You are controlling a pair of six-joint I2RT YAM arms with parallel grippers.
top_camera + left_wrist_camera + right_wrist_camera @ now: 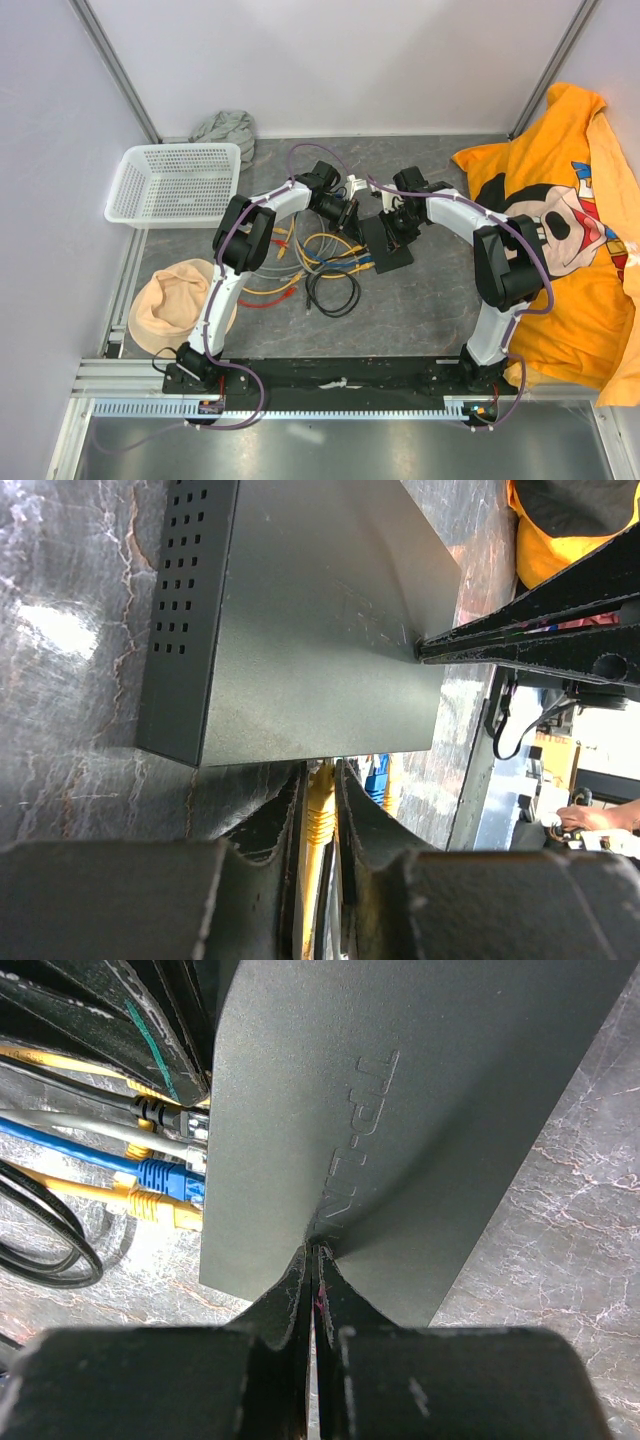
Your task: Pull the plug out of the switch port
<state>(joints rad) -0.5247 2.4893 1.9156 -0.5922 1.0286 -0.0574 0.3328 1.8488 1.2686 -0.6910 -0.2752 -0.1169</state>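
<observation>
The matte-black switch [385,247] lies flat mid-table; it also shows in the left wrist view [310,630] and the right wrist view [400,1110]. My left gripper [320,772] is shut on a yellow plug [320,815] that sits in a socket on the switch's left edge; in the top view it [347,212] is near the middle of that edge. My right gripper [315,1255] is shut, its tips pressing on the switch's top face; it also shows in the top view [395,225]. A blue plug [165,1175], another yellow plug [155,1207] and a black plug [168,1117] also sit in sockets.
Loose yellow, blue, red and black cables [320,272] trail left of the switch. A white basket [175,182] and grey cloth [225,127] sit at the far left, a beige hat [180,300] at the near left, an orange shirt [570,220] on the right.
</observation>
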